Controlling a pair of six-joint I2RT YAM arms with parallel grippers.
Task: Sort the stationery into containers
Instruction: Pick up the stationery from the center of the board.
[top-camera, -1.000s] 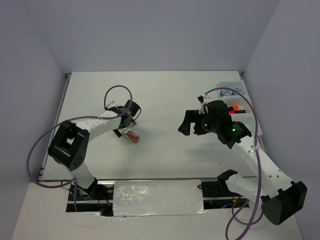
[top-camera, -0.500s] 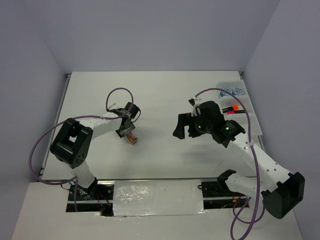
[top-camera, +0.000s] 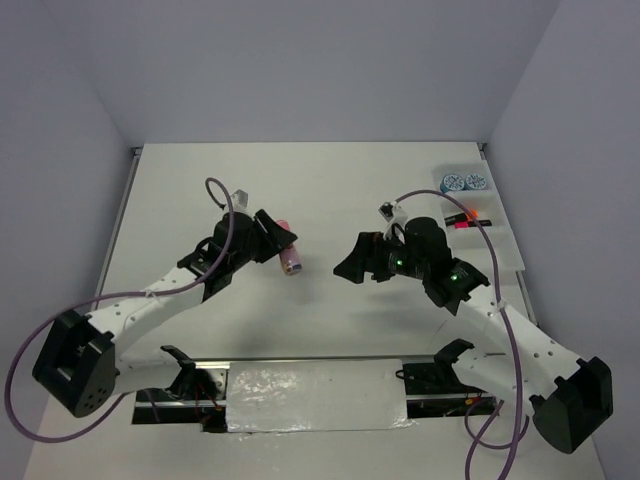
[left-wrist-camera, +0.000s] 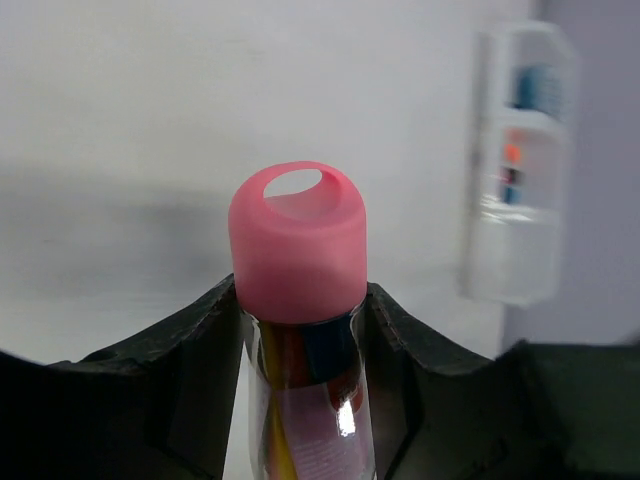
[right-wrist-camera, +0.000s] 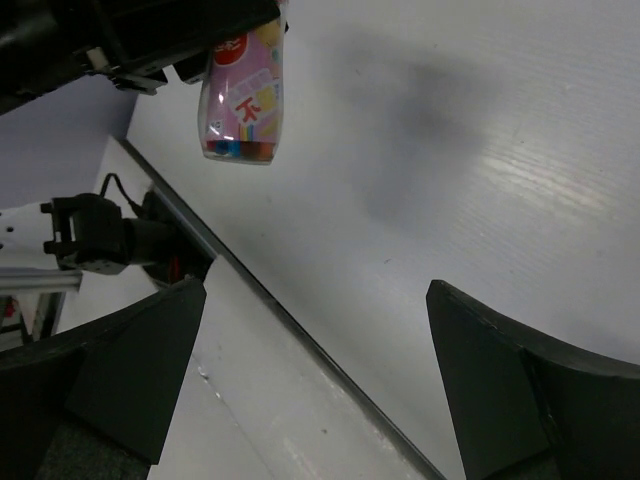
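Left fingers (left-wrist-camera: 195, 345) pinch the pink-capped clear packet of coloured bits (left-wrist-camera: 297, 250) above the white bench (top-camera: 330, 190); right fingers (right-wrist-camera: 130, 350) spread wide opposite. Best carried level towards the clear plastic trays (top-camera: 503, 250), grip firm.

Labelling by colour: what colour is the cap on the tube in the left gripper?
The cap is pink, clearest in the left wrist view.
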